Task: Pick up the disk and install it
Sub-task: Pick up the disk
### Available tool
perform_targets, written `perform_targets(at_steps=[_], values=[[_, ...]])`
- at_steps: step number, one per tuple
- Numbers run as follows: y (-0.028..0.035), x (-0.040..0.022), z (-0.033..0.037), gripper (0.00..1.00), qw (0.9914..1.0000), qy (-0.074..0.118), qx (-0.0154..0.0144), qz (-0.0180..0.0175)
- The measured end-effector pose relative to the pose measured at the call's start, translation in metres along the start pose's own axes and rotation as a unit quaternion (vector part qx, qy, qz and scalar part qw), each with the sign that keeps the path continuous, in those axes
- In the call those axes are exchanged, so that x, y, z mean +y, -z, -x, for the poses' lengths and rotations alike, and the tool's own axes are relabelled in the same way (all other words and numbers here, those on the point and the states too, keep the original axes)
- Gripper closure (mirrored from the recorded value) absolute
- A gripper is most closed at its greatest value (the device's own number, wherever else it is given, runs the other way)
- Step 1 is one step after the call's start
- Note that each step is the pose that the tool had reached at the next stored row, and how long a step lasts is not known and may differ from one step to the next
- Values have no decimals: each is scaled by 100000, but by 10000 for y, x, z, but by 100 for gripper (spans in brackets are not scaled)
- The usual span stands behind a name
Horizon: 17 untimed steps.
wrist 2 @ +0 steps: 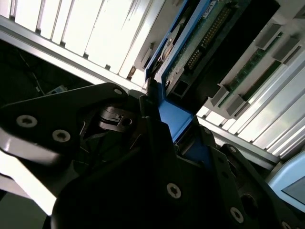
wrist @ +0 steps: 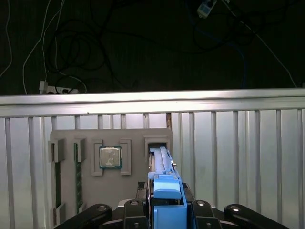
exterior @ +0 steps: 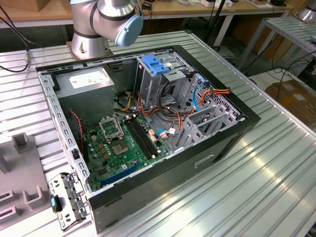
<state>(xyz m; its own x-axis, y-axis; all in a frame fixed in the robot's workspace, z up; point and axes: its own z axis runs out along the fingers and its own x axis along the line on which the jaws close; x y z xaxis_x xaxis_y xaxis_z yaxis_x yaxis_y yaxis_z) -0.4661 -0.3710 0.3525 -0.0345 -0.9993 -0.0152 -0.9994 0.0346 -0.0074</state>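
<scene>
The claw (wrist: pixel 166 206) appears closed on the disk (wrist: pixel 161 162), which stands on edge in the grey tray (wrist: pixel 86 136).

Blue-railed disk (wrist: pixel 164 188), green motherboard (exterior: pixel 118 148), silver ribbed table (exterior: pixel 266 182), grey parts tray (wrist: pixel 86 138)

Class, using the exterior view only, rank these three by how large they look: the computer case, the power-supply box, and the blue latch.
Largest to smallest:
1. computer case
2. power-supply box
3. blue latch
The differences are clear, so nearness to the camera does not change the order.
</scene>
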Motion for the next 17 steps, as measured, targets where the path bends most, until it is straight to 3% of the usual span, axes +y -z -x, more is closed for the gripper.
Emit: perform_targets(at_steps=[10, 17], values=[[113, 0, 2, 63, 100000, -1, -12, -24], [151, -1, 2, 63, 100000, 2, -12, -21]])
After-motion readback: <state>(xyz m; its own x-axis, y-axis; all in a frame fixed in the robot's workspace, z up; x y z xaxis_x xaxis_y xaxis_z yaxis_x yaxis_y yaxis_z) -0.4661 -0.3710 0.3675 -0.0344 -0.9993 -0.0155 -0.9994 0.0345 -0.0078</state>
